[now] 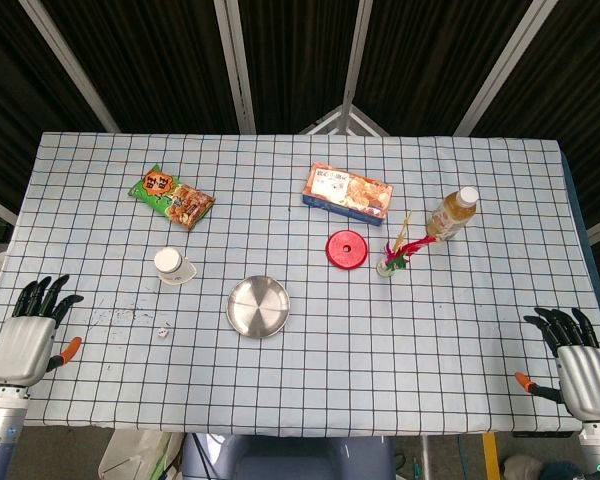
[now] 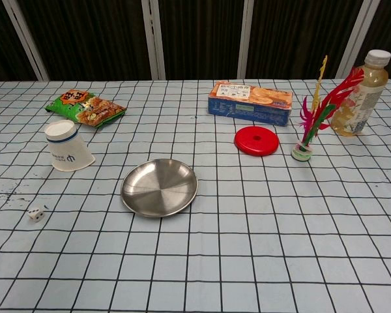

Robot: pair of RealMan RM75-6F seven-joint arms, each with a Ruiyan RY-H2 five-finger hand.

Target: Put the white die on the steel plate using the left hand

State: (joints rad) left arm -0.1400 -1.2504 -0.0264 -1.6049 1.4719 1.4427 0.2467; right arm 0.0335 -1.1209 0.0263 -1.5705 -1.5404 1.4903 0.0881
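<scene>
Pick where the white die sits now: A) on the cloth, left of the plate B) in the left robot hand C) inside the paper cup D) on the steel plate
A: the white die lies on the checked cloth, left of the empty steel plate.

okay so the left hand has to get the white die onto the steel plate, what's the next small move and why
Probably move the left hand toward the robot's right and slightly forward until it is above the small white die. The hand is open at the table's near left edge, holding nothing, and the die lies on the checked cloth between it and the round steel plate, which has nothing on it.
</scene>
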